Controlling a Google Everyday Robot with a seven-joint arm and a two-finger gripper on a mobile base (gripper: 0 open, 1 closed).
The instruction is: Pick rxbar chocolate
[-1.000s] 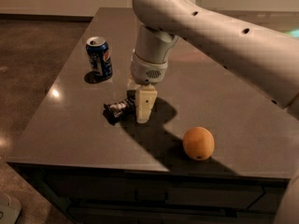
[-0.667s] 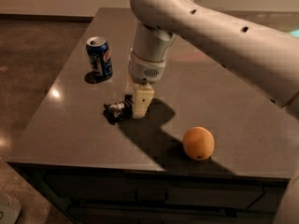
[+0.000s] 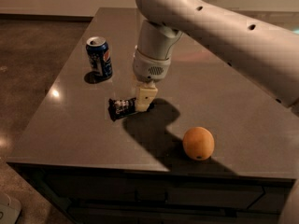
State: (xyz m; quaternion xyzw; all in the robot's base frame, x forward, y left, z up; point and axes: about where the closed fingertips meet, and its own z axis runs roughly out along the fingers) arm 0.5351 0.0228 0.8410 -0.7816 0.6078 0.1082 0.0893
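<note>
Jaws of the gripper (image 3: 143, 100) down at one end of the rxbar chocolate (image 3: 121, 108), lying flat mid-surface (image 3: 70, 125); pinching or not, cannot tell. White wrapper lettering unreadable. Blue Pepsi-logo can (image 3: 99, 57) stands behind, orange (image 3: 198, 143) nearer the front edge.

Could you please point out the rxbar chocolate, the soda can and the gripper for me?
rxbar chocolate (image 3: 120, 108): camera view, middle of the black wrapper.
soda can (image 3: 99, 59): camera view, blue side wall.
gripper (image 3: 143, 105): camera view, its tip at the bar's right end.

pepsi logo on soda can (image 3: 99, 58)
</note>
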